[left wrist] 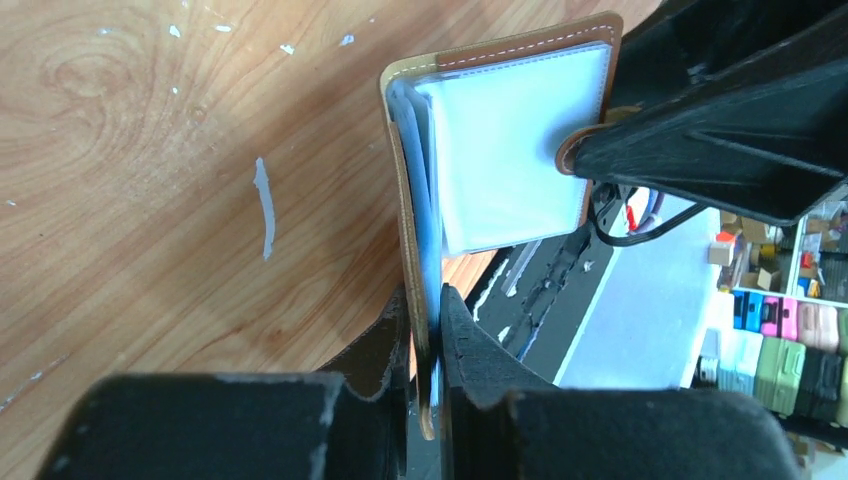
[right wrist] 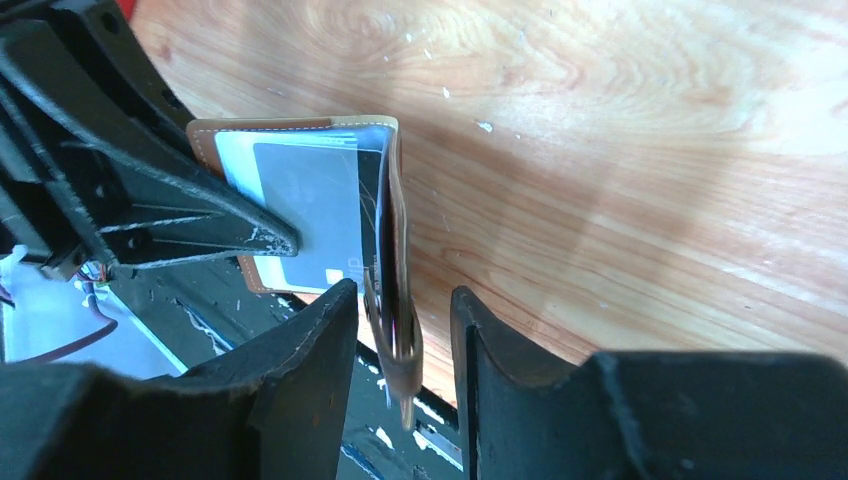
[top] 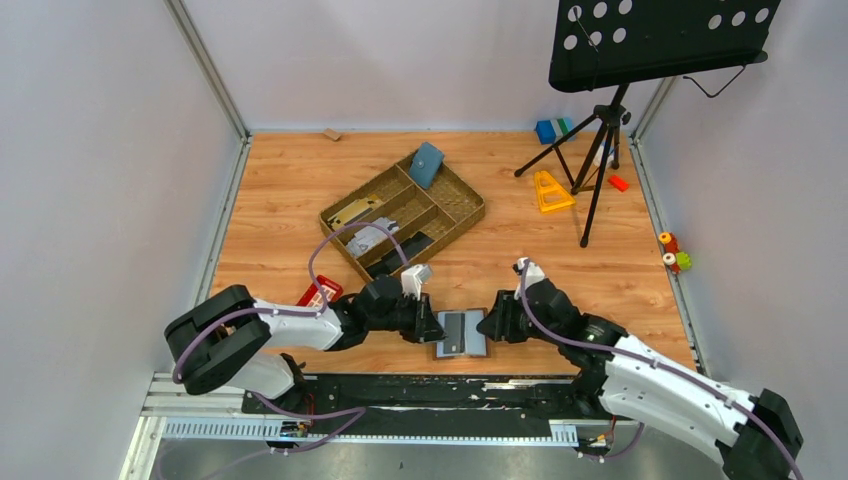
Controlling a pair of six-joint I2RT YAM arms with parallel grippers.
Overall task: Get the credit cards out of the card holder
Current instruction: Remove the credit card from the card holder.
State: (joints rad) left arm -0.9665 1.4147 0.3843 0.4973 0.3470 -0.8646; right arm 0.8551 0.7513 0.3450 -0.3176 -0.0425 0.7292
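Card holder (top: 461, 334) lies opened, grey inside up, at the near edge of the worktop (top: 280, 190), its near side just beside the black rail (top: 380, 395) that runs along that edge. The two arms meet over it, one from either side.

The left gripper (left wrist: 425, 312) has its jaws narrow and pinched on the holder's left edge, with the brown cover and clear sleeves together between them. The right gripper (right wrist: 403, 300) straddles the opposite edge with jaws parted. The cover and the closing tab (right wrist: 395, 360) stand between them with a gap on the outer side, so nothing is clamped there. A grey credit card (right wrist: 300, 190) shows through a clear sleeve on the inner face, and one finger of the left gripper lies across that face.

Beyond the holder, a band of bare wood separates it from the wicker tray (top: 463, 188), which sits slantwise mid-worktop with a blue-teal pouch (top: 426, 164) in its far compartment. A red object (top: 318, 293) lies just beside the left arm. To the right, bare wood runs on to the tripod legs of the music stand (top: 655, 40) and a yellow triangular piece (top: 550, 192), both well apart from the holder
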